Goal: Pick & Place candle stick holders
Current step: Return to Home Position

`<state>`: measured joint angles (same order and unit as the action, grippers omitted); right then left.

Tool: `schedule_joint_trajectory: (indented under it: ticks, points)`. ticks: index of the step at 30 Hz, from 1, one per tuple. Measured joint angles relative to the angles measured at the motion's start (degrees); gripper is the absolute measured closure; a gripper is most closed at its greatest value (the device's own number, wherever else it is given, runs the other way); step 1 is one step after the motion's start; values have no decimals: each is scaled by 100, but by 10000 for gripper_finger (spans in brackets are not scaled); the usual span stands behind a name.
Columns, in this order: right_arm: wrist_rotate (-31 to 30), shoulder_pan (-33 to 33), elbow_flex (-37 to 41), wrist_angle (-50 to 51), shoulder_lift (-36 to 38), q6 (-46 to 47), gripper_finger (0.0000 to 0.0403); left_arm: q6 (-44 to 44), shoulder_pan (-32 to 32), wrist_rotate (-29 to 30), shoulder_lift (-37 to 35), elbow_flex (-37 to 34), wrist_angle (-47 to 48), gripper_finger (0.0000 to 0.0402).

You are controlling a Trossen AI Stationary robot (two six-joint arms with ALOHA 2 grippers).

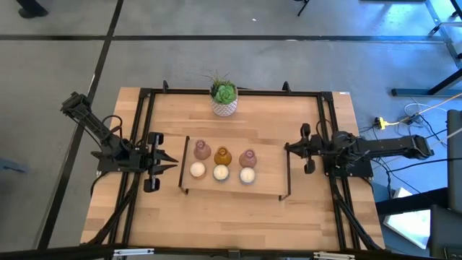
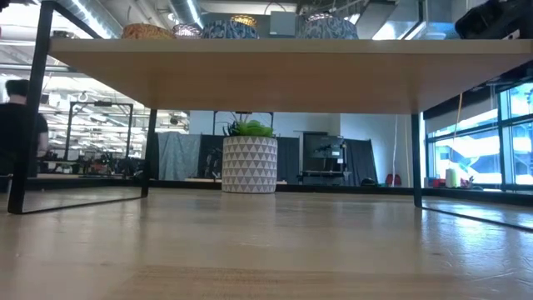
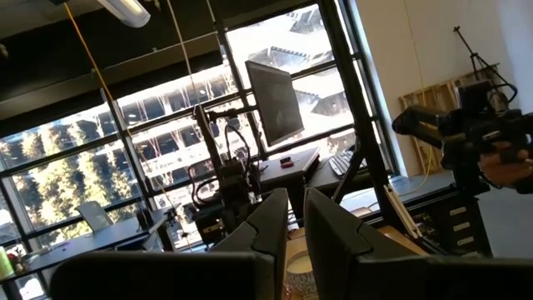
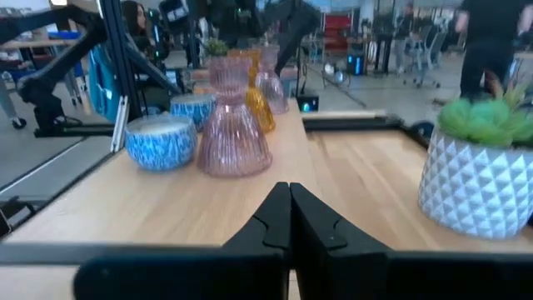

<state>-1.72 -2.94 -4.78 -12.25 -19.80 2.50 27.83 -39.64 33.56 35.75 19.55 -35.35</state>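
Six candle stick holders stand on a raised wooden shelf (image 1: 267, 184) at the table's middle. The far row holds a pink vase-like holder (image 1: 202, 151), an amber one (image 1: 222, 155) and a second pink one (image 1: 247, 157). Three low round ones with cream tops (image 1: 221, 172) stand in the near row. My left gripper (image 1: 172, 165) is at the shelf's left end, shut but for a narrow slit (image 3: 296, 221), and holds nothing. My right gripper (image 1: 289, 148) is shut and empty at the shelf's right end. It points level along the shelf top toward the nearest pink holder (image 4: 234, 125).
A white patterned pot with a green plant (image 1: 224, 97) stands at the table's far edge, behind the shelf. The shelf stands on thin black legs (image 2: 33, 108), with room under it. Black frame rails run along the table's left and right sides.
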Motion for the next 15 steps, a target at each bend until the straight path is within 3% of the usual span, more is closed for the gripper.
schedule_joint_trajectory:
  ticks: [10, 15]
  points:
    - [-37, 99, 7, 496, 738, -100, 402, -2, 1, 1, 2, 0, 45, 365]
    - [-467, 178, 7, 791, 963, 14, 402, -2, 0, 2, 2, 0, 45, 365]
